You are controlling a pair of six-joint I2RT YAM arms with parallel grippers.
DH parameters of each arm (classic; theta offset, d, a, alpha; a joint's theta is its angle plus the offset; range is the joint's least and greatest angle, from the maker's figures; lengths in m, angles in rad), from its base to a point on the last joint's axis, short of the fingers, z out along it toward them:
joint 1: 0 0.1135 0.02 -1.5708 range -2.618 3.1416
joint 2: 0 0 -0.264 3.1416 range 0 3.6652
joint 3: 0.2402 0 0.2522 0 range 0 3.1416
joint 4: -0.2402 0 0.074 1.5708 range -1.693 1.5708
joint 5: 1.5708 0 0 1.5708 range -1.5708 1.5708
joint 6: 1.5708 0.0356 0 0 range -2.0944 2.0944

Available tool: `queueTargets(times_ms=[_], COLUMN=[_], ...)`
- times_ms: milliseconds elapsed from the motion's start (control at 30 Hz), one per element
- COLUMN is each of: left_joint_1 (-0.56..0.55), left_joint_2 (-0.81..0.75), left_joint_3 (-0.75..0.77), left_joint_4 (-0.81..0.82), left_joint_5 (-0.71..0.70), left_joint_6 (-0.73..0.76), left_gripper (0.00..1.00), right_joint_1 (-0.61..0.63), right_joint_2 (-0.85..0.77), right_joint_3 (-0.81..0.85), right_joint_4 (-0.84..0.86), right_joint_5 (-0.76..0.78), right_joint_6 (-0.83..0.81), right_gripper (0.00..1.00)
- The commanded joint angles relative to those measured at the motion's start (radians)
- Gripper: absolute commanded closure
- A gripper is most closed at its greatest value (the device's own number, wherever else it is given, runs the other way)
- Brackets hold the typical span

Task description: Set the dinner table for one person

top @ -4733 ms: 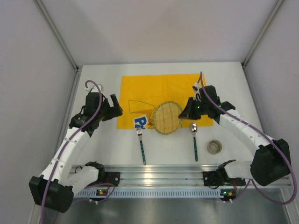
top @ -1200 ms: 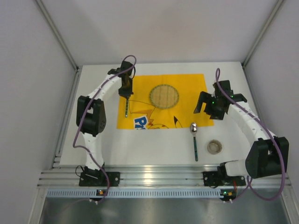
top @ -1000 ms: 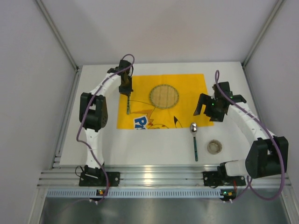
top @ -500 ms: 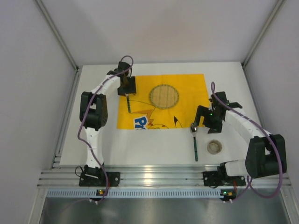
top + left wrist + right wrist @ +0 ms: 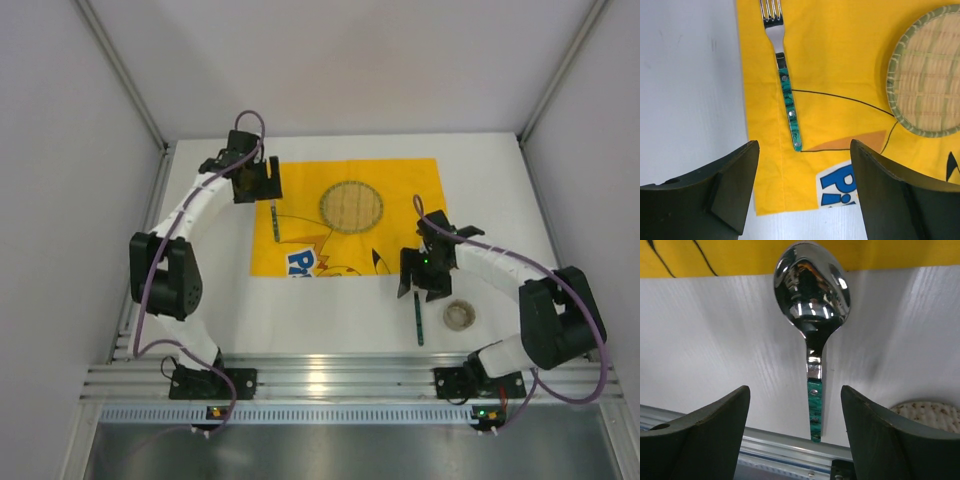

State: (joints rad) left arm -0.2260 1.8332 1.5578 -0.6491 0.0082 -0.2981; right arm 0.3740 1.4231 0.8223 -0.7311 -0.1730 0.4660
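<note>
The dinner table [image 5: 330, 322] is a plain white top that fills the floor of the walled cell, with a ribbed aluminium rail [image 5: 330, 378] along its six o'clock edge. A yellow cartoon-printed cloth [image 5: 405, 190] lies on it toward twelve o'clock. On the cloth's far half sits a round woven plate [image 5: 351, 206].

The left gripper [image 5: 804, 150] hangs at ten o'clock from the plate, its fingers spread wide and holding nothing. The right gripper [image 5: 795, 390] is at five o'clock from the plate, fingers spread on either side of the spoon's handle and apart from it.

A green-handled fork [image 5: 785, 85] lies flat on the cloth near its nine o'clock edge, tines toward the left gripper. The green-handled spoon [image 5: 812, 305] lies on bare table, bowl just beside the cloth's six o'clock edge. A small round woven coaster [image 5: 460, 315] lies at three o'clock from the spoon's handle.
</note>
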Motion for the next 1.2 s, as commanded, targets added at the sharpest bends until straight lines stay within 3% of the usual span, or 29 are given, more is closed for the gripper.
queueTargets(times_ms=[0, 400, 533, 600, 800, 933, 1167], left_joint_1=[0.004, 0.004, 0.004, 0.004, 0.004, 0.004, 0.002], left_joint_2=[-0.115, -0.31, -0.342, -0.353, -0.382, -0.396, -0.423], left_joint_3=[-0.065, -0.246, -0.272, -0.281, -0.286, -0.297, -0.329], left_joint_4=[0.034, 0.013, 0.006, 0.003, -0.006, 0.0, -0.001], left_joint_5=[0.001, -0.054, -0.065, -0.065, -0.051, -0.033, -0.016], left_joint_6=[-0.013, -0.012, -0.003, -0.001, -0.006, -0.007, -0.022], left_gripper=[0.21, 0.22, 0.22, 0.22, 0.22, 0.22, 0.22], right_joint_1=[0.014, 0.06, 0.092, 0.101, 0.131, 0.125, 0.059], right_joint_2=[0.039, 0.164, 0.189, 0.194, 0.119, 0.091, 0.363], right_joint_3=[-0.008, -0.034, -0.031, -0.02, 0.113, 0.347, 0.754], right_joint_4=[0.022, 0.065, 0.07, 0.059, -0.106, -0.209, -0.281], right_joint_5=[0.079, 0.164, 0.17, 0.17, 0.236, 0.326, 0.394], right_joint_6=[0.026, 0.063, 0.074, 0.076, 0.045, -0.004, -0.121], right_gripper=[0.27, 0.65, 0.91, 1.0, 1.0, 1.0, 1.0])
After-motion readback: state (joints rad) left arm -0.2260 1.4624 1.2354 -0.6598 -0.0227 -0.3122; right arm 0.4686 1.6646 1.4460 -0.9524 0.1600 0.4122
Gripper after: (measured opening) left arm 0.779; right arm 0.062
